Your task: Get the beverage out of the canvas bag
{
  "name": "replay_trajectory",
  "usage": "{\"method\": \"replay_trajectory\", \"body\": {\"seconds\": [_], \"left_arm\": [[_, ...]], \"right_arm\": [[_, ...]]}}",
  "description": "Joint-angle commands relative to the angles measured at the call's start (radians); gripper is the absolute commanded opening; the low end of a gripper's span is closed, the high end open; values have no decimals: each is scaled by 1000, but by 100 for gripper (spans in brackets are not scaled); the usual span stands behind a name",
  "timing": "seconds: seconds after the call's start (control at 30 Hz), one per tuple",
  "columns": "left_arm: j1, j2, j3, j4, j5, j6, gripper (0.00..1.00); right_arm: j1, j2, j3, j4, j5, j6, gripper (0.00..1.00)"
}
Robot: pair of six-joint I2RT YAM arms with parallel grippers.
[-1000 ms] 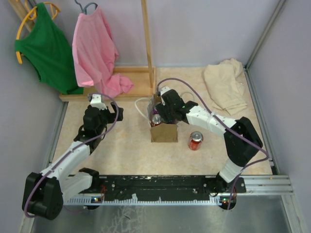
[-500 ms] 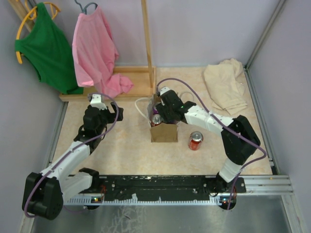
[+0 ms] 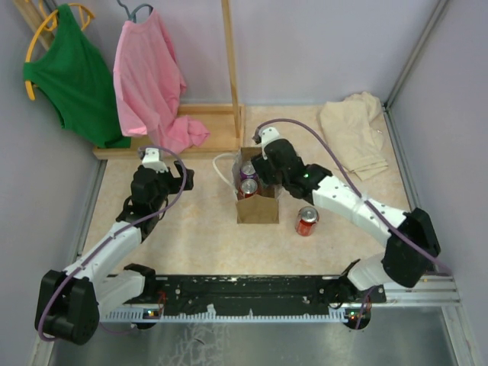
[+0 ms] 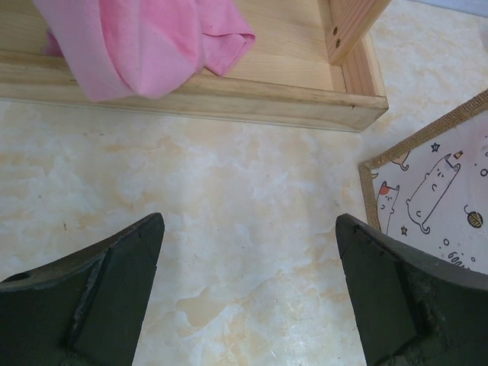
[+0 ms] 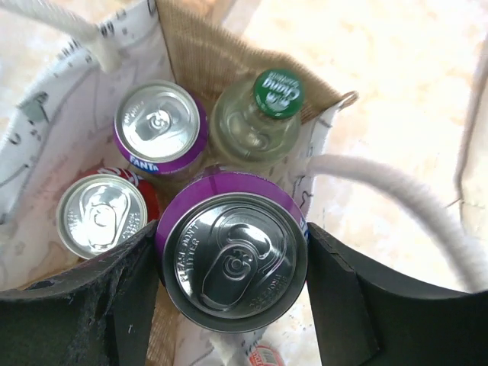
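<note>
The right gripper (image 5: pixel 231 242) is clamped on a purple can (image 5: pixel 229 263), one black finger pressed to each side of it, and that can's body is hidden below its own lid. Whether its base sits inside the canvas bag (image 5: pixel 206 53) or just above the rim is hard to judge from either view; it seems raised above its neighbours. In the wrist view a second purple can (image 5: pixel 158 126) stands at 11 o'clock from it, a green-capped bottle (image 5: pixel 255 118) at 12 to 1 o'clock and a red can (image 5: pixel 101 216) at 9 o'clock, all in the bag. A white rope handle (image 5: pixel 396 198) curves off toward 3 o'clock, cut by the frame edge. From above, the bag stands mid-table with a loose red can (image 3: pixel 306 220) upright at its 4 o'clock. The left gripper (image 4: pixel 249 221) hovers with its fingers spread wide over the bare marbled table (image 4: pixel 229 229), gripping nothing, the bag's cat-print corner just at its 3 o'clock. A wooden rack base (image 3: pixel 206 130) lies at the bag's 11 o'clock, with a pink garment (image 3: pixel 149 76) and a green garment (image 3: pixel 72 76) hanging over it, and a beige cloth (image 3: pixel 352 136) lies crumpled at 2 o'clock by the pale walls.
</note>
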Motion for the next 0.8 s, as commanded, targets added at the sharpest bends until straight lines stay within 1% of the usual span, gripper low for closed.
{"method": "replay_trajectory", "body": {"seconds": [0.0,0.23,0.53,0.77], "left_arm": [[-6,-4,14,29,20,-6,100],[-6,-3,16,31,25,-10,100],[-6,-4,13,33,24,-8,100],[-6,13,14,43,39,-15,100]], "right_arm": [[9,-127,71,136,77,-34,0],[13,-244,121,189,179,-79,0],[13,-434,103,348,339,-179,0],[12,-488,82,402,596,-300,0]]}}
